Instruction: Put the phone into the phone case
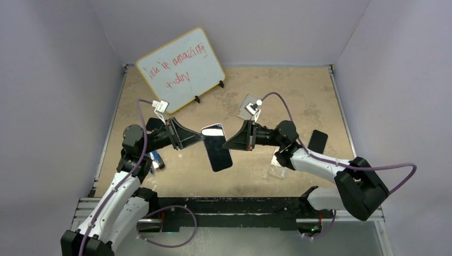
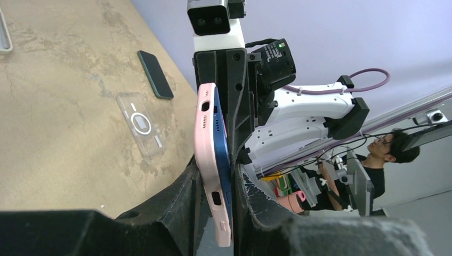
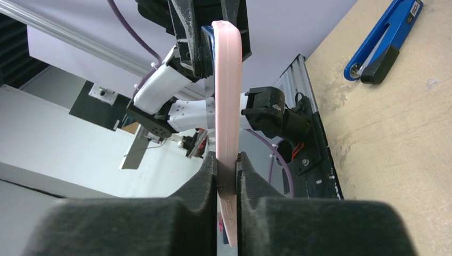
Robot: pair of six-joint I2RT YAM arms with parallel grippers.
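Top external view: both arms reach in over the middle of the table and meet on one object, raised above the tabletop (image 1: 256, 90). It is a blue phone (image 2: 224, 160) lying against a pink phone case (image 2: 205, 133), its dark screen facing up at the overhead camera.

The left gripper (image 1: 198, 137) clamps the pair from the left, its fingers narrowed onto both faces, phone and case pinched together between the pads. The right gripper (image 1: 230, 143) grips from the opposite side; its wrist camera shows the fingers closed to a thin gap on the pink case's edge. Whether the phone is fully seated in the case cannot be told: a blue edge shows beside the pink rim in the left wrist view.

On the table, a clear phone case (image 1: 277, 169) lies near the near edge beside the right arm, and a second, dark phone (image 1: 317, 141) lies toward the right edge. A blue stapler (image 1: 155, 160) (black underneath) sits by the left arm, near the left edge. A whiteboard (image 1: 181, 69) with red handwriting stands propped at the far left corner.
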